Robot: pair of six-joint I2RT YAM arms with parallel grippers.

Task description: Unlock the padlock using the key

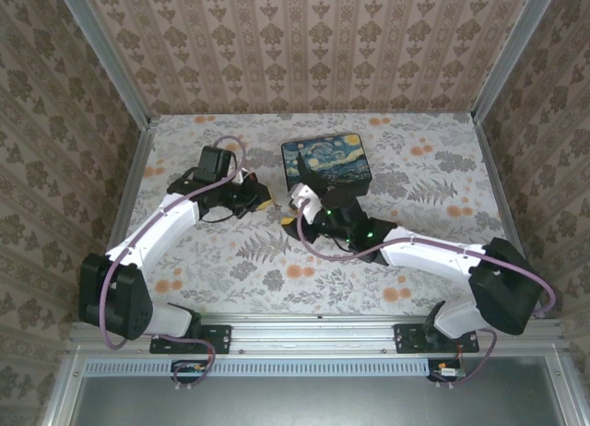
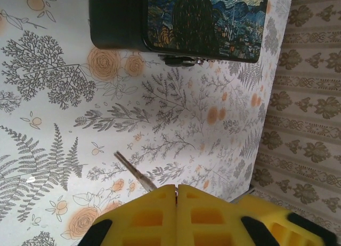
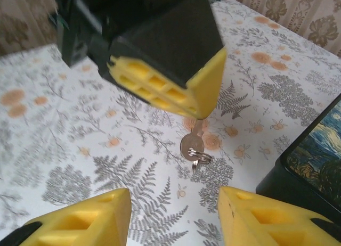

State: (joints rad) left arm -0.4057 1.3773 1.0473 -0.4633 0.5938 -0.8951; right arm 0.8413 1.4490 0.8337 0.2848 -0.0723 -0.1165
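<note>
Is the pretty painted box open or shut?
Shut: the starry lid lies flat on the black box, with no gap showing.

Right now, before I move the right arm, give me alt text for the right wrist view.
The left gripper hangs in from above, shut on the key, whose round head and ring dangle over the floral table. The right gripper stands open below it, and the corner of a black box sits at right.

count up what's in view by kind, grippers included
key: 1
box: 1
grippers: 2, left gripper and right gripper
total: 4
</note>
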